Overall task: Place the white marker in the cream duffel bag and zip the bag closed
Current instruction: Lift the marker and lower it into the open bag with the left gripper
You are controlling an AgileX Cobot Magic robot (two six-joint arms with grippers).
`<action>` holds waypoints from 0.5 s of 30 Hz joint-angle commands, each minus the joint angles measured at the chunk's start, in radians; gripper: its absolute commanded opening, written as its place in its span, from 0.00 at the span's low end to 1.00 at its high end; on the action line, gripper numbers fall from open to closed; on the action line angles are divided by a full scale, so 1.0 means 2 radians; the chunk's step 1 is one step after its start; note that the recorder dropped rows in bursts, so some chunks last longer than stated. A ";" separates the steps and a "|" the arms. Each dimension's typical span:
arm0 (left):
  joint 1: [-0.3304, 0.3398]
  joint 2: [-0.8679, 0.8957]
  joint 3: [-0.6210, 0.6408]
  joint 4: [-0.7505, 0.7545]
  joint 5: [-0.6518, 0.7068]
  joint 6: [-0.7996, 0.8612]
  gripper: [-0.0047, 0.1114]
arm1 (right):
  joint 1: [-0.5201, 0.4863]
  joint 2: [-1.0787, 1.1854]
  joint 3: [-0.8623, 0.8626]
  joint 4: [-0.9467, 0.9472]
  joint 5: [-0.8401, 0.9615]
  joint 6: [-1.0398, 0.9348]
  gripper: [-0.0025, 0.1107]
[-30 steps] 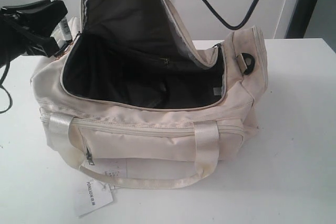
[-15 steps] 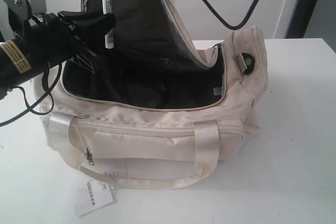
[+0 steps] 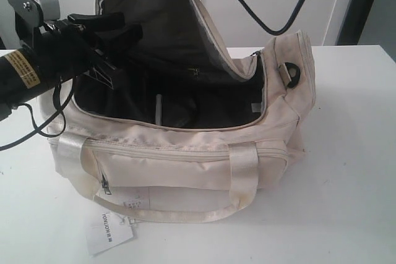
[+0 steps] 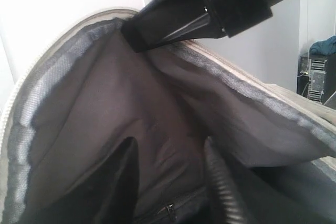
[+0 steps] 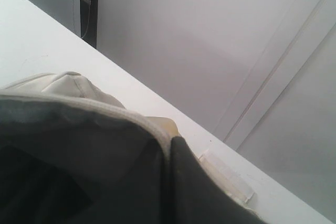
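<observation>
Inside the cream duffel bag (image 3: 185, 165), the white marker (image 3: 159, 109) is seen almost upright. Over the bag the left gripper (image 4: 170, 142) is held spread apart and empty. The bag's flap (image 3: 167, 29) is pinched tight by the right gripper (image 4: 137, 38).

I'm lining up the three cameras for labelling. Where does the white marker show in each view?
Exterior: the white marker is a pale, blurred upright streak inside the open cream duffel bag.
Left wrist: not in it.
Right wrist: not in it.
Shared landmark: the bag's raised flap, pinched at its rim by the right gripper.
</observation>
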 commanded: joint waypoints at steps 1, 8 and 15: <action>-0.001 -0.013 -0.001 0.007 -0.004 -0.005 0.29 | -0.005 -0.008 -0.001 -0.002 -0.008 0.003 0.02; -0.001 -0.059 -0.001 0.102 0.077 -0.076 0.04 | -0.005 -0.008 -0.001 -0.002 -0.008 0.003 0.02; -0.001 -0.117 -0.001 0.154 0.204 -0.195 0.04 | -0.005 -0.008 -0.001 -0.002 -0.008 0.003 0.02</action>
